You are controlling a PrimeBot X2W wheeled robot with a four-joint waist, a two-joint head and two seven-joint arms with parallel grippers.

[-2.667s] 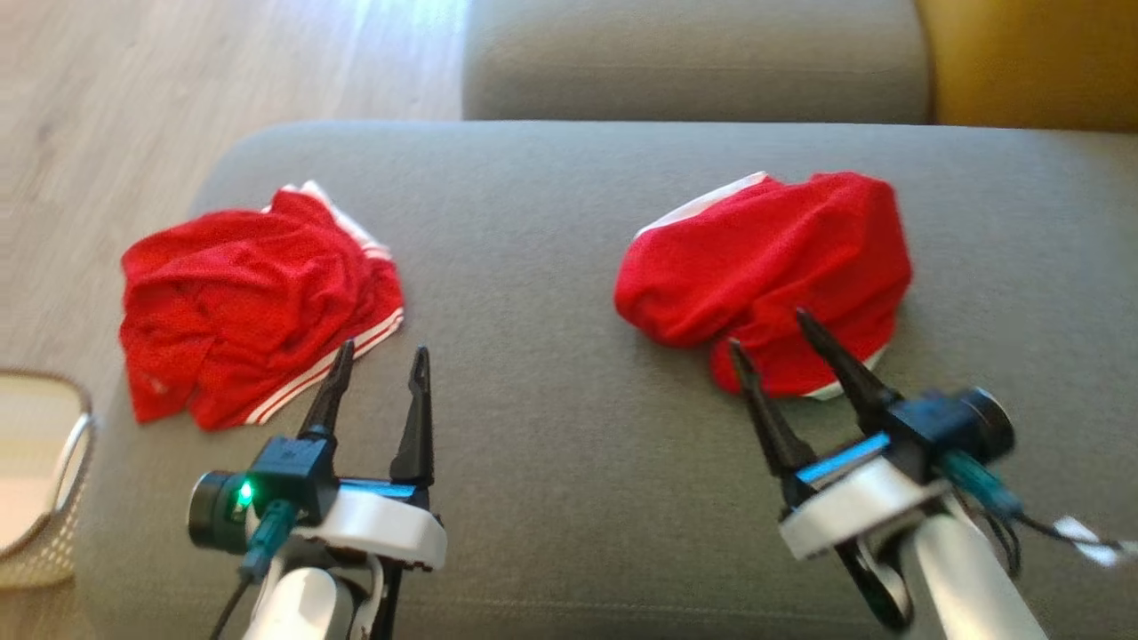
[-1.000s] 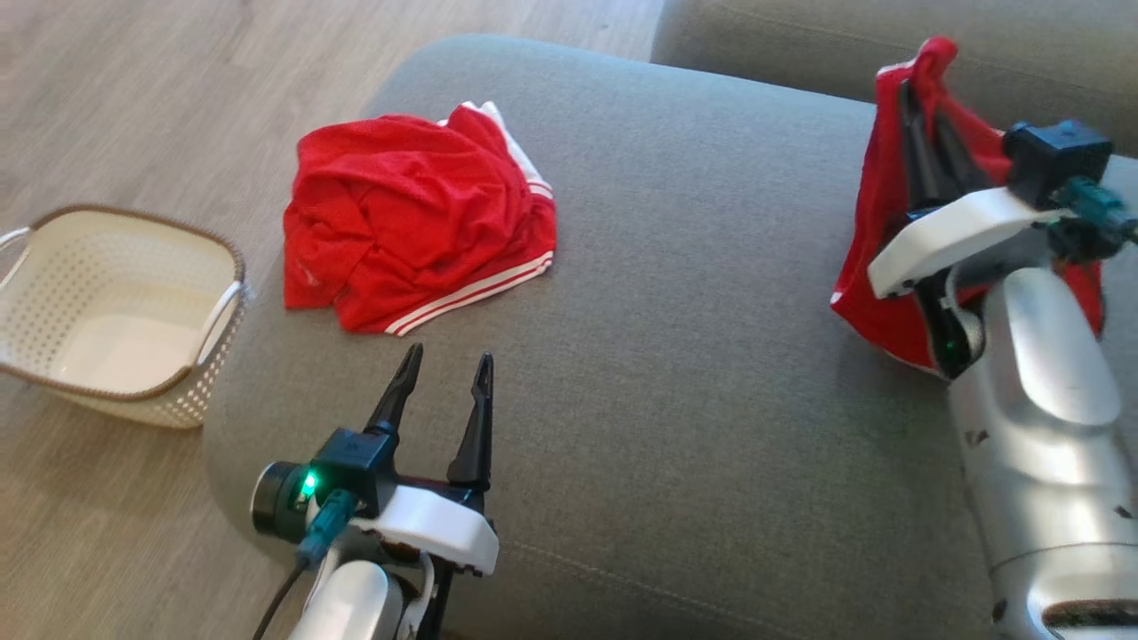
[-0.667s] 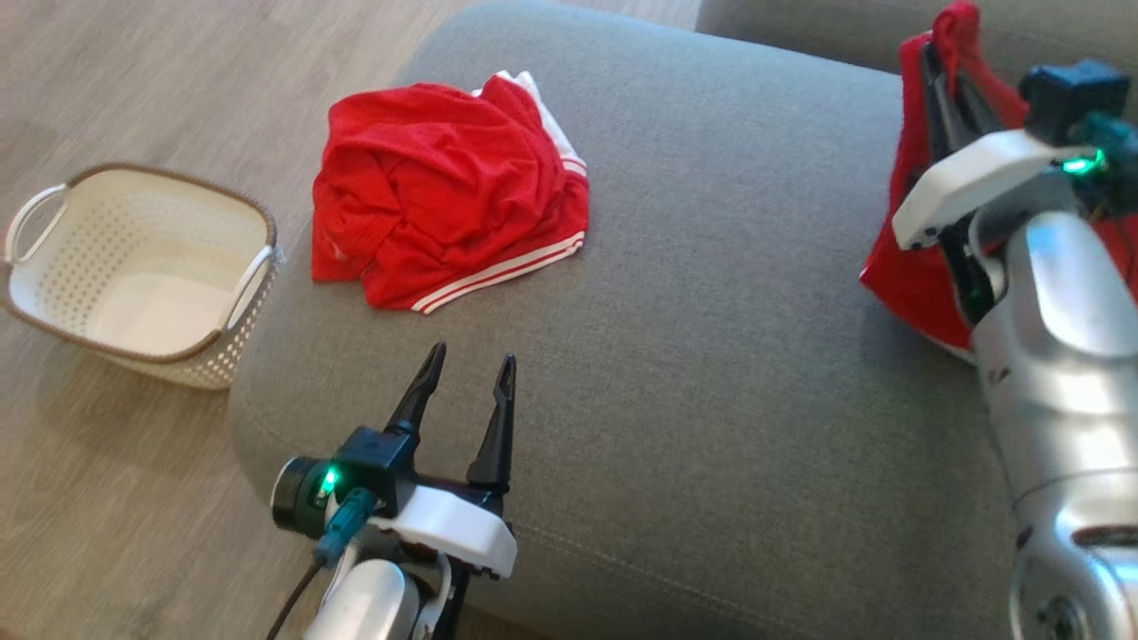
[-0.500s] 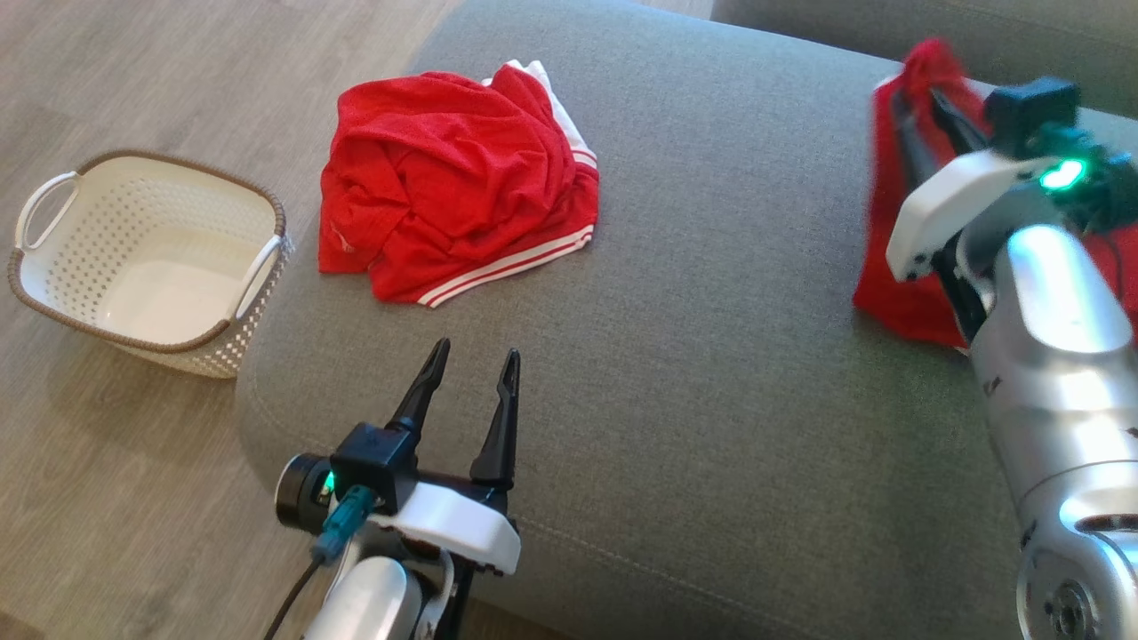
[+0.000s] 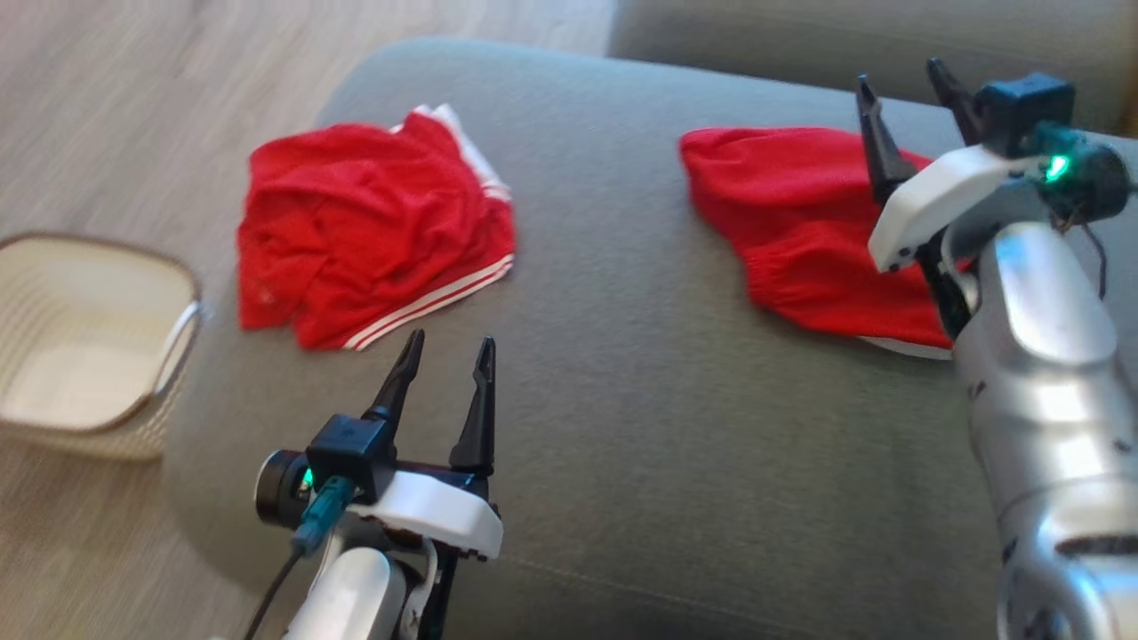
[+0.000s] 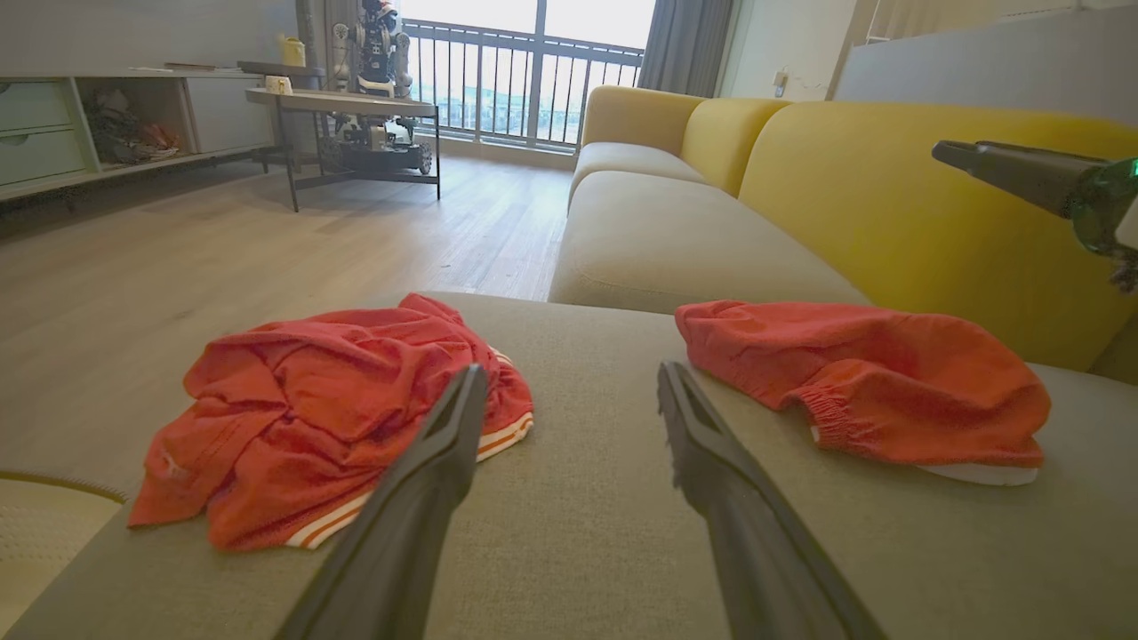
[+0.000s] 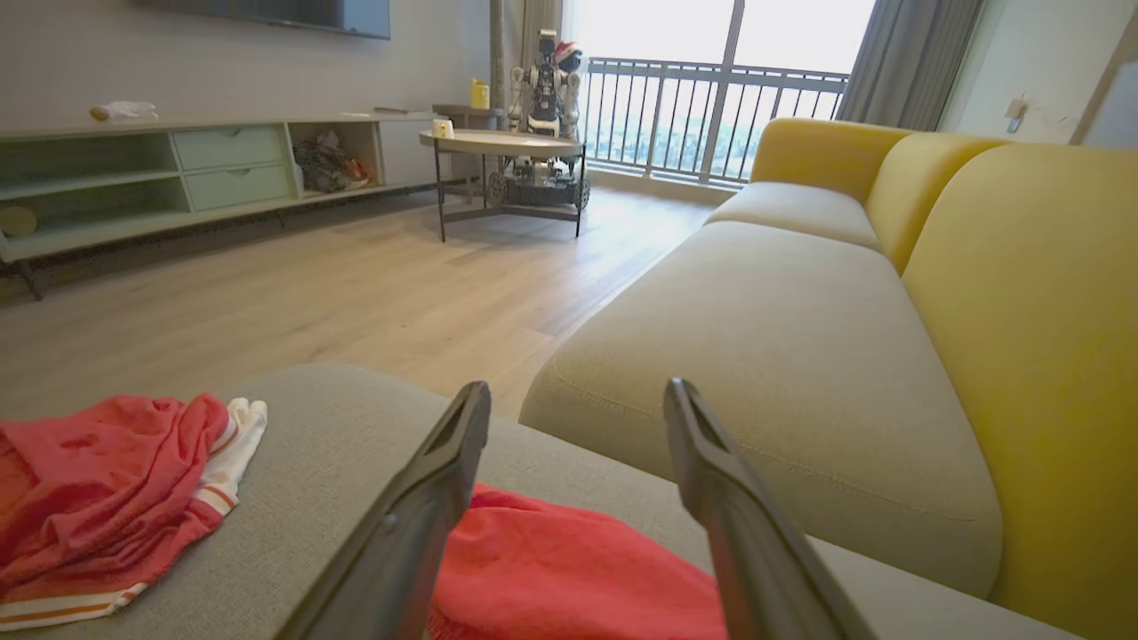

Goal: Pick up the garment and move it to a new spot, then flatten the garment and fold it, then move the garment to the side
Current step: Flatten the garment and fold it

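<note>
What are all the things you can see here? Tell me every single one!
Seat: one, grey, in front of the robot.
Garment: one, plain red, lying on the seat's right side.
Striped garment: one, red with white stripes, crumpled on the seat's left side.
Basket: one, cream with a brown rim, on the floor left of the seat.
Sofa: one, yellow, behind the seat.
Table: one, dark legs, far across the wooden floor.
Left gripper: one, black fingers, open, over the seat's front.
Right gripper: one, black fingers, open, above the plain garment.
</note>
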